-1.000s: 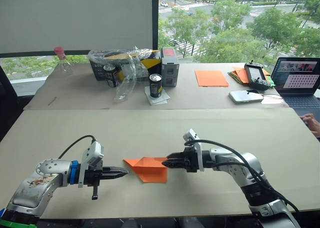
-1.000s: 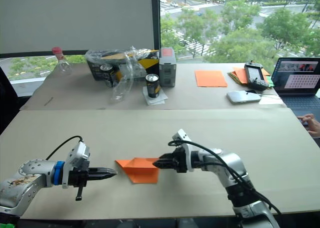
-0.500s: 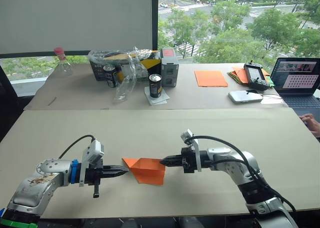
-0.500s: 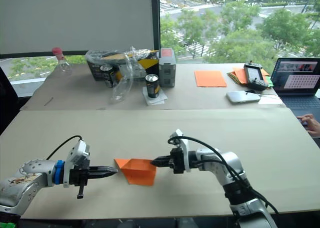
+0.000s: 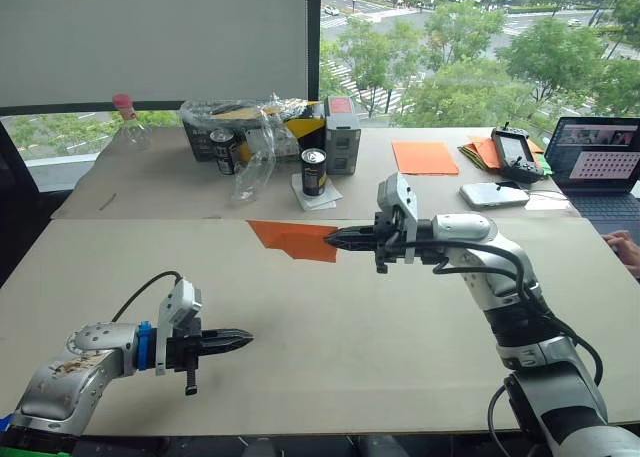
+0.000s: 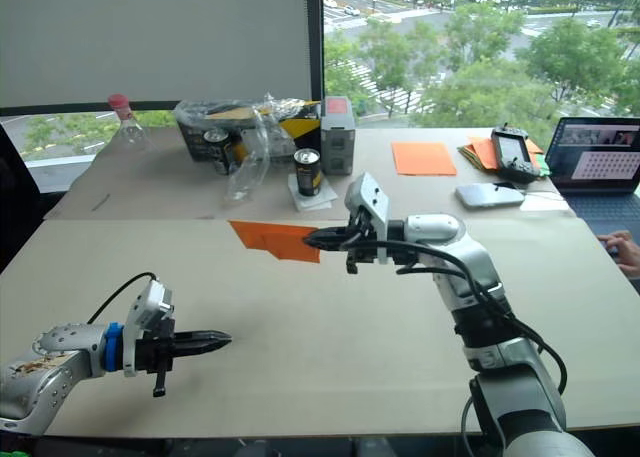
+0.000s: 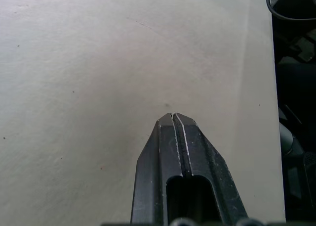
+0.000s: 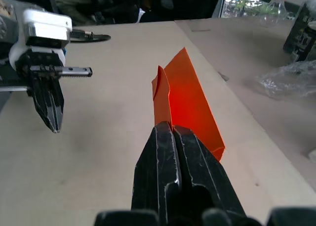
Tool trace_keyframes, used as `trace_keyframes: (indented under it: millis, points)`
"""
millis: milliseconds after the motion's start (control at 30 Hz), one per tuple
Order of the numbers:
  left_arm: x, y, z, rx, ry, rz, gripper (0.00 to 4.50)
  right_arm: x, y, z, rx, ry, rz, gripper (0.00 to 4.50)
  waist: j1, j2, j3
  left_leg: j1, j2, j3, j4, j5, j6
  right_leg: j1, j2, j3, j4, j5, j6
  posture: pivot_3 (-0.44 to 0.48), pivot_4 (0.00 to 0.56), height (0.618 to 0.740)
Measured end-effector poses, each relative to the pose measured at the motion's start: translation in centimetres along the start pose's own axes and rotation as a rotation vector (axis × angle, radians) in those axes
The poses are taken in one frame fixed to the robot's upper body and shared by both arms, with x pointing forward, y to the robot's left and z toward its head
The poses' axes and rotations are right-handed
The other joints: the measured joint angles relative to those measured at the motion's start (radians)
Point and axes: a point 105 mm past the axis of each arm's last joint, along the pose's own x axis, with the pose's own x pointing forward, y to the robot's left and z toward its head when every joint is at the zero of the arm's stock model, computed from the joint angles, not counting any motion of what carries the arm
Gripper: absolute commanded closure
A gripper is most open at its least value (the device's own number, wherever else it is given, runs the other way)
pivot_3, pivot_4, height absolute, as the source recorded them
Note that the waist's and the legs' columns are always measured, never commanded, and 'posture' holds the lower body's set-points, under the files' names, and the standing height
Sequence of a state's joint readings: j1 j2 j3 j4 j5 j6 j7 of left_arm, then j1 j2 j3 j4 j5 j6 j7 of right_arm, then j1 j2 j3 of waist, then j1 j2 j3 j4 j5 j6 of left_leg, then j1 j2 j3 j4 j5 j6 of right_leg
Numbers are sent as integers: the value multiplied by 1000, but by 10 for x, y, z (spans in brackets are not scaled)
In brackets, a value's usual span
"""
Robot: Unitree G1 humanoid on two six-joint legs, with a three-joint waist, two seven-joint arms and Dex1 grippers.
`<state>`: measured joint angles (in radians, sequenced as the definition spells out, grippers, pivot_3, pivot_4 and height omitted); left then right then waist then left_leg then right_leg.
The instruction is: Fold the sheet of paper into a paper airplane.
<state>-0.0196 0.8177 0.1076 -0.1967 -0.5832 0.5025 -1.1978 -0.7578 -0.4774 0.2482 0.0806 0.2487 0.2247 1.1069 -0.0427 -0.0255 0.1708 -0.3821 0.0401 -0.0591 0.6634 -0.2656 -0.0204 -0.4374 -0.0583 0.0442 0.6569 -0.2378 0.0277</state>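
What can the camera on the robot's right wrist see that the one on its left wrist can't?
Right wrist view: the right gripper shut on the folded bright-orange sheet of paper, held out over the table, plus the other black two-fingered gripper, the left gripper, and a crinkled clear plastic bag on the far table. Left wrist view: its own shut fingers over bare tabletop. Both share the pale beige table.

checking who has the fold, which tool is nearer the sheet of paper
Right. The right tool is shut on one end of the sheet of paper, holding it up off the table. The left tool is shut and empty, low over the table, well short of it.
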Motion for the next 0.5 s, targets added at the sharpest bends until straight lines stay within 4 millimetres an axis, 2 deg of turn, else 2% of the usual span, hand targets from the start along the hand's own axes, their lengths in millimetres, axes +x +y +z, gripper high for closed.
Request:
trace_keyframes:
  millis: [167, 233, 333, 500]
  points:
    - [-3, 2, -4, -18, 1, 15, 4500, 17, 48, -40, -328, 61, 53, 4466, 0, 0, 0, 0, -1, 1, 0, 0, -1, 0, -1, 1, 1, 0, 0, 0, 150, 715]
    - [-4, 2, -5, -18, 10, 16, 4500, 13, 60, -49, -465, 72, 48, 4466, 2, 0, 0, 0, -2, 1, 1, 0, -1, 0, -1, 1, 1, 0, 0, 0, 150, 715]
    - [-7, 3, -9, -27, 33, 21, 4500, 4, 76, -62, -611, 78, 64, 4466, 3, 0, 0, 1, -2, 1, 1, 1, -1, 0, -1, 1, 2, 0, 0, 0, 150, 715]
    - [-7, 5, -9, -31, 32, 21, 4500, -4, 85, -75, -695, 77, 82, 4466, -4, 0, 0, 3, -1, 1, 1, 1, -1, 0, -1, 3, 5, 0, 0, 0, 150, 715]
